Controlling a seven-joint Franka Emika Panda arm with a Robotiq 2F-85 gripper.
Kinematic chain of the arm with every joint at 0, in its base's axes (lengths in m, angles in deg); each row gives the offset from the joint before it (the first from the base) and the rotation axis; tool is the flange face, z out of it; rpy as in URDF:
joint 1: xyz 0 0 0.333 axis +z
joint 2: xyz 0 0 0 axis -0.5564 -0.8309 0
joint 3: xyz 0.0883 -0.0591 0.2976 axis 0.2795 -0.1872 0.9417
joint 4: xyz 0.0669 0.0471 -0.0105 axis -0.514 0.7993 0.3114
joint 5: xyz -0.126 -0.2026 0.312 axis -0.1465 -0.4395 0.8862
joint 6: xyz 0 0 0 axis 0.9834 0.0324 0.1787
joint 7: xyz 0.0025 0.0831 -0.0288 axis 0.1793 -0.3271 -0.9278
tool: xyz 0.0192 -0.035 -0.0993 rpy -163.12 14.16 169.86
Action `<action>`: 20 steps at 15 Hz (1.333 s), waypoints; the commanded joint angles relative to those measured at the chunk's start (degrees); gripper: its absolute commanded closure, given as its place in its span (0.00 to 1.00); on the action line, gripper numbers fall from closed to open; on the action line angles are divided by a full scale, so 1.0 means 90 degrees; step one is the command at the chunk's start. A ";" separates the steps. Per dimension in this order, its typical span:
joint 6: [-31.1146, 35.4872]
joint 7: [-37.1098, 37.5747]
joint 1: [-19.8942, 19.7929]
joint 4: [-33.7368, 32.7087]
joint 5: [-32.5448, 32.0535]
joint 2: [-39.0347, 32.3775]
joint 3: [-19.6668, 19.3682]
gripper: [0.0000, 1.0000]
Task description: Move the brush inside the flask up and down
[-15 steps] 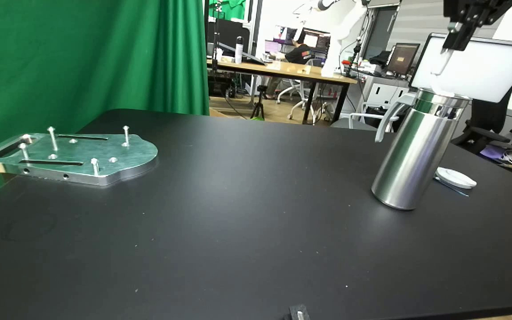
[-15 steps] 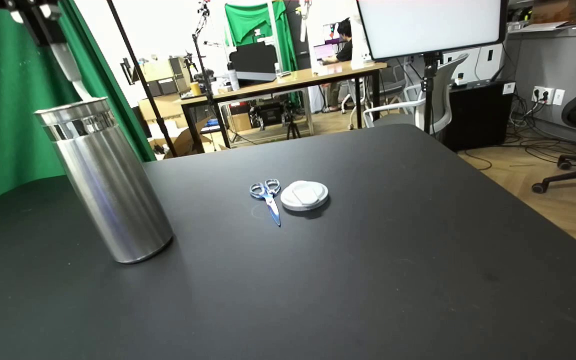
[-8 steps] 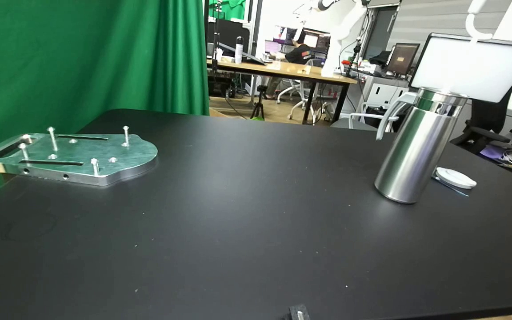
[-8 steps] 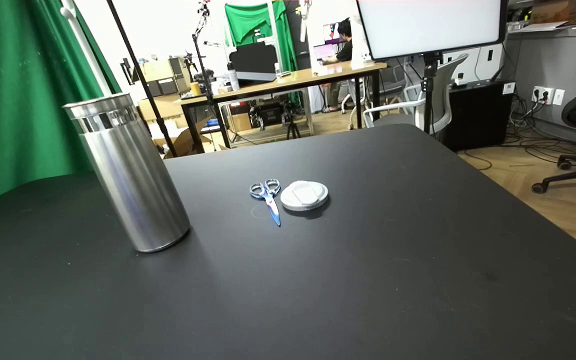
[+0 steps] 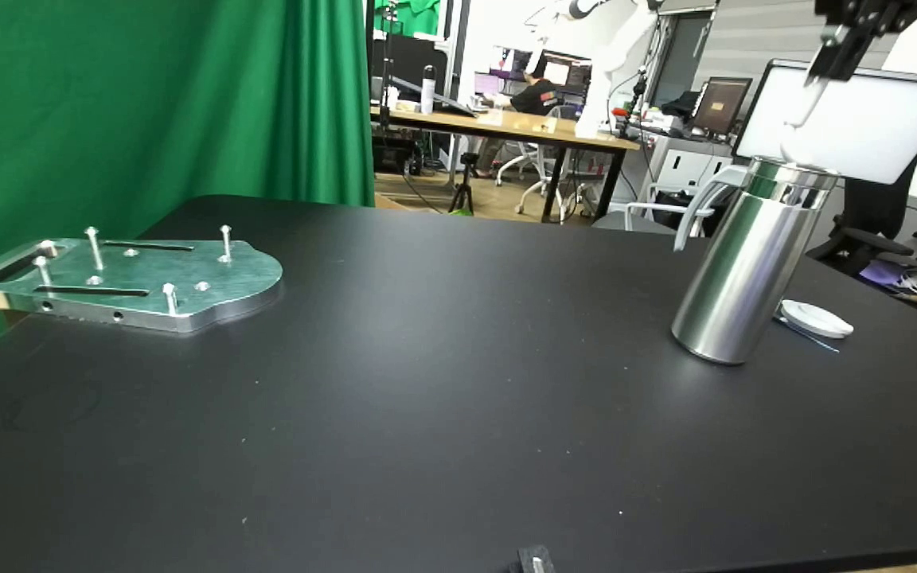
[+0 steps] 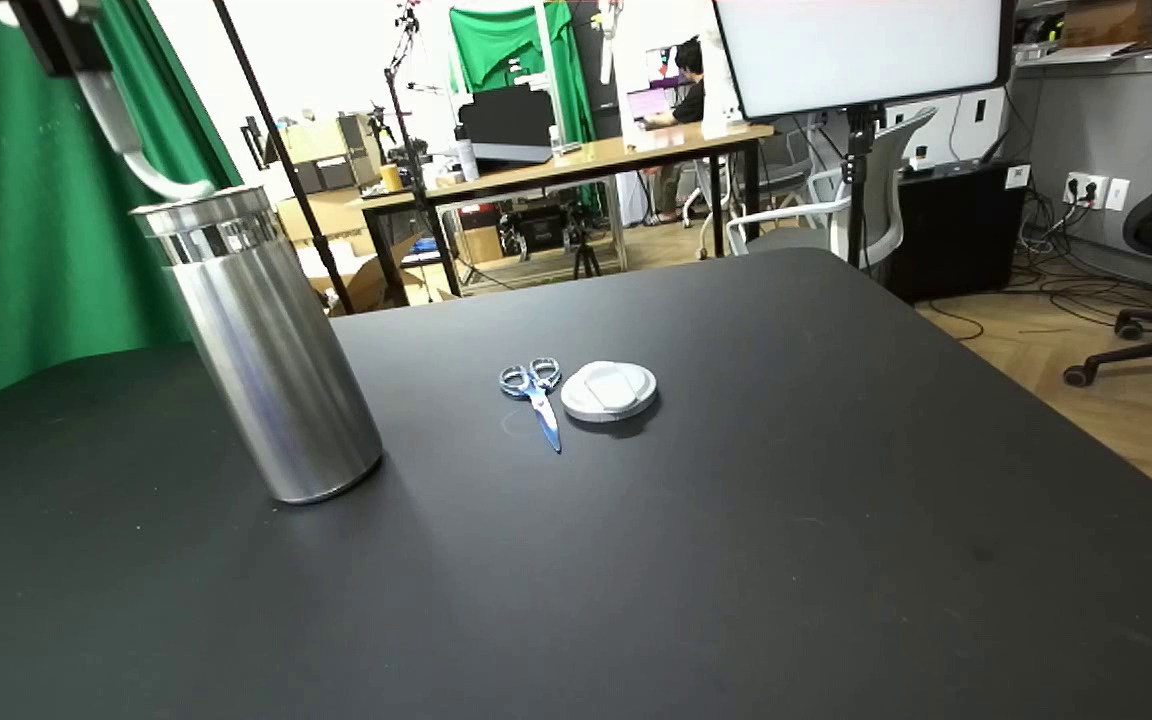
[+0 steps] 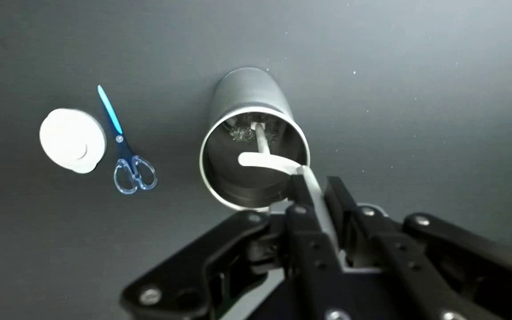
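Note:
The steel flask [image 5: 749,274] stands open-topped on the black table, with its grey handle on one side; it also shows in an exterior view [image 6: 271,360] and in the wrist view [image 7: 249,89]. The white brush [image 6: 111,110] has a hooked neck that dips into the flask mouth. In the wrist view the bristles [image 7: 242,133] show inside the flask, near its far wall. My gripper [image 7: 317,181] is shut on the brush handle, just above and beside the flask mouth. Its black fingers also show at the top of both exterior views [image 5: 837,60] [image 6: 66,45].
A white round lid [image 6: 611,390] and blue scissors [image 6: 533,395] lie on the table close to the flask. A metal plate with upright bolts [image 5: 132,274] lies at the far side. A monitor [image 5: 888,119] stands behind the table, and a green curtain [image 5: 188,103] hangs along it.
The gripper and brush rose, with the gripper leaving both exterior views half a second ago, and are now low again. The flask has shifted slightly along the table since one second ago.

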 commanded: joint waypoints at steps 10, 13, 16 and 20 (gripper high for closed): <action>-0.0271 -0.0099 -0.0132 -0.0477 0.0034 0.0218 -0.0128 0.96; -0.0464 -0.0131 -0.0178 -0.0784 0.0035 0.0518 -0.0233 0.96; -0.0492 -0.0099 -0.0138 -0.0753 -0.0002 0.0548 -0.0211 0.96; -0.0136 -0.0038 -0.0015 -0.0150 0.0026 0.0332 -0.0086 0.96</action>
